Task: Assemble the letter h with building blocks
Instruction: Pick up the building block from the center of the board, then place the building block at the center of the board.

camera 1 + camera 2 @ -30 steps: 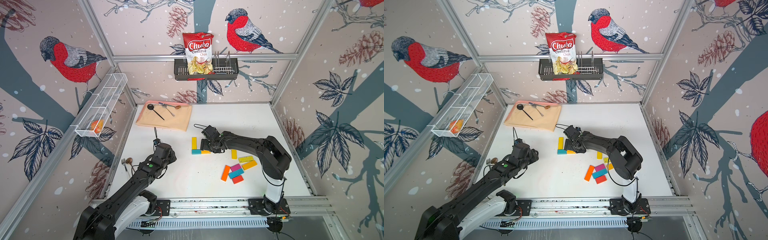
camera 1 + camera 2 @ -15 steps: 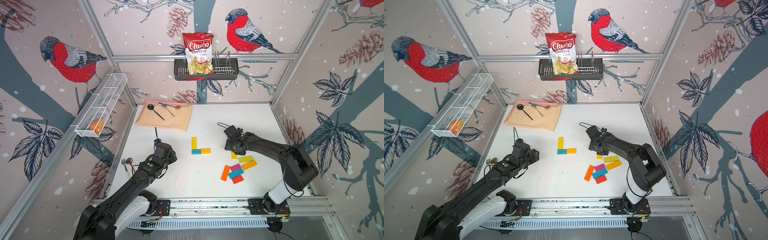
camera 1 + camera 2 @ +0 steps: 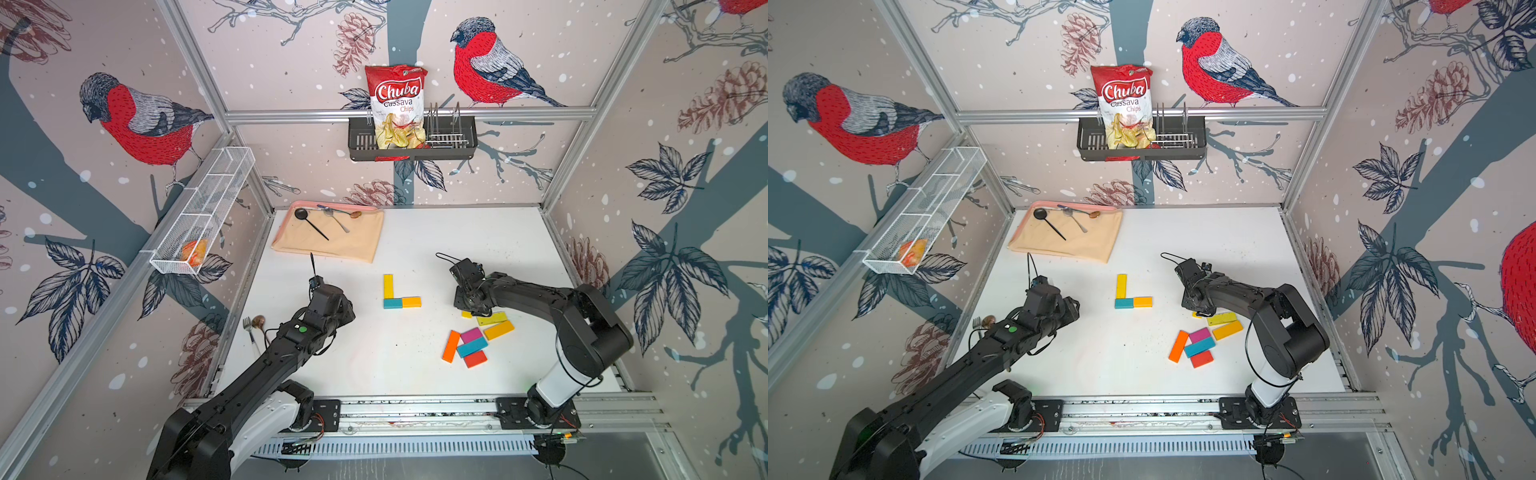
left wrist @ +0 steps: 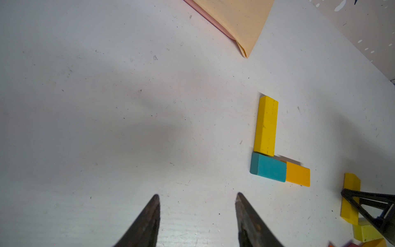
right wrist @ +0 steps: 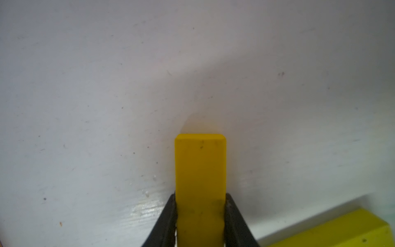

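Building blocks (image 3: 392, 303): three lie joined in an L mid-table (image 3: 395, 370), with spares near the right arm. The right pincer (image 5: 200, 196) grips a yellow block (image 5: 200, 162) from the spares, while the left pincer (image 4: 196, 198) gapes, empty. This looks like the pickup step. Next, lift it squarely and carry it to the L.

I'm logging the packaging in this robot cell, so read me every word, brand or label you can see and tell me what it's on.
"Chuba": large white script on the red chips bag, which stands in the black wall basket.
"Cassava": just below it on the same bag.
"Chips": under that, in orange-red.
The fine print beneath "Chips" and the emblem at the bag's top are too small to read.
The building blocks show no writing.
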{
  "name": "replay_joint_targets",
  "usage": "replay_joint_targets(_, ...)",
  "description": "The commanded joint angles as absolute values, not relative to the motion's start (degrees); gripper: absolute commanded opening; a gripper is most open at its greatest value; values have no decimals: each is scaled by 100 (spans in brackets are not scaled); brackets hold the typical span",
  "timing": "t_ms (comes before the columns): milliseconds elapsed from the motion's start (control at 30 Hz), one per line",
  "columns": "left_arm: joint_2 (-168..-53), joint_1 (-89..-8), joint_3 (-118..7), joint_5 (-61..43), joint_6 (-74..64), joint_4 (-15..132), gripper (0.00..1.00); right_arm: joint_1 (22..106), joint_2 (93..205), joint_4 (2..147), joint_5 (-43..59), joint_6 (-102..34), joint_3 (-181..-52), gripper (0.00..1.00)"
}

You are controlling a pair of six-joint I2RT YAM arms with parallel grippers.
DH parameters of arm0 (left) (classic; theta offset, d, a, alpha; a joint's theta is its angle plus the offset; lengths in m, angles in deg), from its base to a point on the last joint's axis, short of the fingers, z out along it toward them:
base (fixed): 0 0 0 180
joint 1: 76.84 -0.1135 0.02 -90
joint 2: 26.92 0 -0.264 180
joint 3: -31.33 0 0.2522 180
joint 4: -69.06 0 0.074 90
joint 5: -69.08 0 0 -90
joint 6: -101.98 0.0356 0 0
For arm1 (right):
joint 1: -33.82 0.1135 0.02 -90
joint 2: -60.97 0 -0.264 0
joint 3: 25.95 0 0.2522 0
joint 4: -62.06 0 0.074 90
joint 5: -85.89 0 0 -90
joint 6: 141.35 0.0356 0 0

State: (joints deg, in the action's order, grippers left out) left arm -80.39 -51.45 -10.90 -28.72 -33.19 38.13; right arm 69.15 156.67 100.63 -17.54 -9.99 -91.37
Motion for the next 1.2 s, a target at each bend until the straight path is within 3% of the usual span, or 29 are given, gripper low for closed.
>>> replay_joint_targets(0,-8012,-5150,-1153,-2995,-3345,3828,56,7196,15636,10580,-2082,-1004,-9376,26)
replay_joint_targets(200,-7914,-5146,-1184,-3167,-3416,3690,56,8158,15434,11687,-2809,-505,-10222,24)
replay_joint_targets(333,-7875,-5144,-1239,-3380,-3453,3439,57,9018,15502,12060,-2775,105,-10649,24)
replay_joint_targets(467,-7785,-5151,-1212,-3513,-3549,3349,57,9934,16172,11873,-2447,579,-11219,26)
replay_joint_targets(700,-7636,-5153,-1126,-3646,-3649,3198,57,10325,17505,11353,-1863,692,-12184,26)
replay_joint_targets(800,-7581,-5159,-1100,-3693,-3634,3107,57,10274,17802,11250,-1668,684,-12440,38)
replay_joint_targets(867,-7536,-5162,-1062,-3684,-3619,3090,57,10281,17871,11220,-1549,658,-12542,60)
replay_joint_targets(933,-7526,-5162,-1048,-3645,-3593,3102,57,10308,17763,11238,-1592,678,-12539,73)
replay_joint_targets(1167,-7675,-4941,-1100,-2982,-3397,3501,64,10217,16796,11526,-2337,893,-12200,85)
